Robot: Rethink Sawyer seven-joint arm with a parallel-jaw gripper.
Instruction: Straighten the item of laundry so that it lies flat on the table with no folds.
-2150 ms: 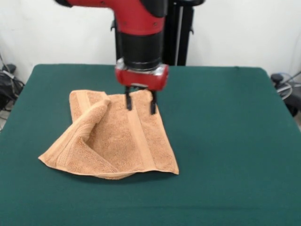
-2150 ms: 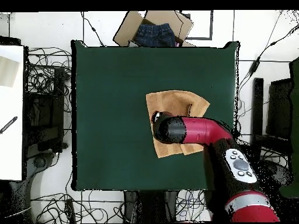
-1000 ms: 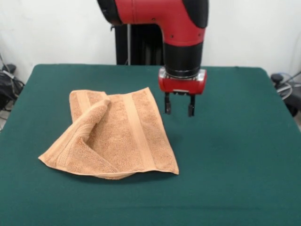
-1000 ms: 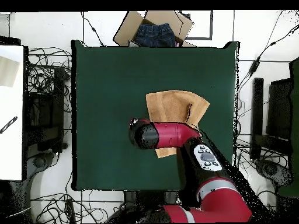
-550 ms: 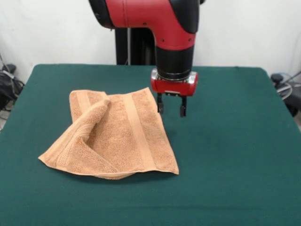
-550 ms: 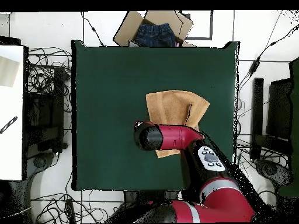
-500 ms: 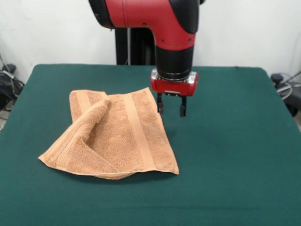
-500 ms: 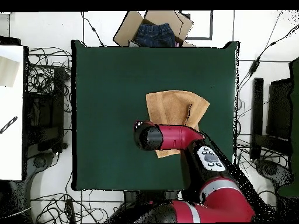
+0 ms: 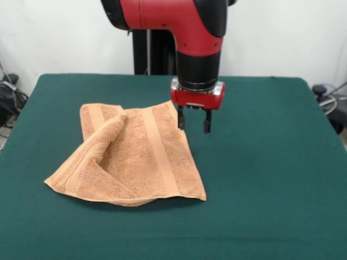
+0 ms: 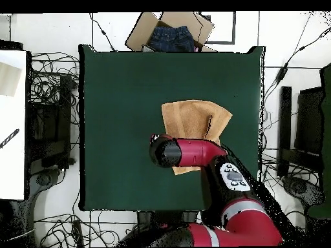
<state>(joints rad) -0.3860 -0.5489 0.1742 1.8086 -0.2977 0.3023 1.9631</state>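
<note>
We see the towel lying on the green table, left of centre in the front view, with one corner folded over onto its left side so a thick ridge runs diagonally across it. A woven band runs down its exposed face. Our gripper hangs from the red arm just beside the towel's far right corner, its two dark fingers spread apart with nothing between them. Whether the fingertips touch the felt is hard for us to judge; they seem to hover slightly above it. In the overhead view the arm crosses the part of the towel nearer the robot's base.
</note>
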